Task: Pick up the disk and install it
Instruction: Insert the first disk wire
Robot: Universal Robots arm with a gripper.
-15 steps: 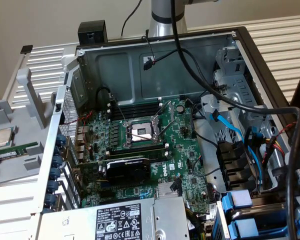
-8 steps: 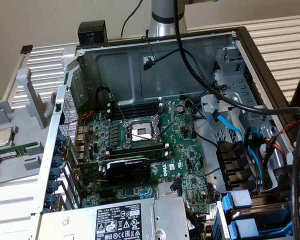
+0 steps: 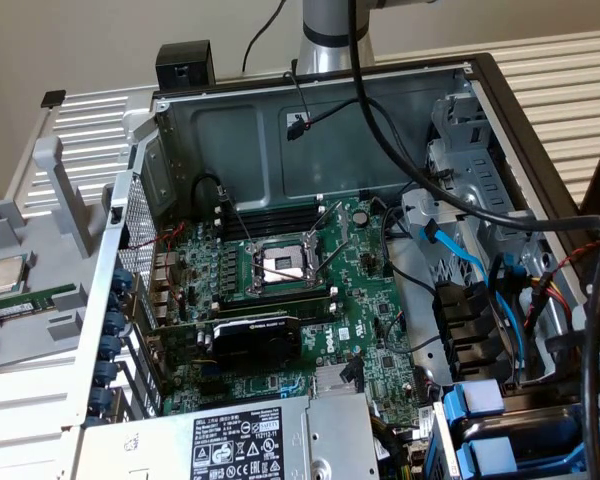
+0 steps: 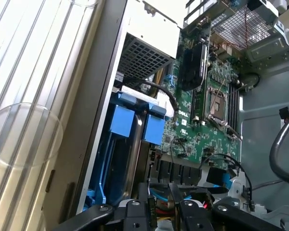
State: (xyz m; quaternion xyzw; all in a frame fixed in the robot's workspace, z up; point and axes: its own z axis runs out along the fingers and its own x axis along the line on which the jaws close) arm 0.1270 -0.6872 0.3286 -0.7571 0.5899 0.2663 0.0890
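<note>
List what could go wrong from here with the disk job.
Two alike blue carriers sit side by side, so the gripper might take the wrong drive. A thick black cable loops across the open case and could snag during the move. Loose blue cables lie near those carriers and may get pinched.

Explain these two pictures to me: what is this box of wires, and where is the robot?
The box is an open computer case with its green circuit board showing. The silver post behind it, in the exterior view, is the robot arm. The other picture comes from a camera on the arm's wrist, looking past its claw into the case. The claw is open and holds nothing. Near it, two blue-framed disks sit side by side in the case. On a grey rack beside the case lies a chip.
</note>
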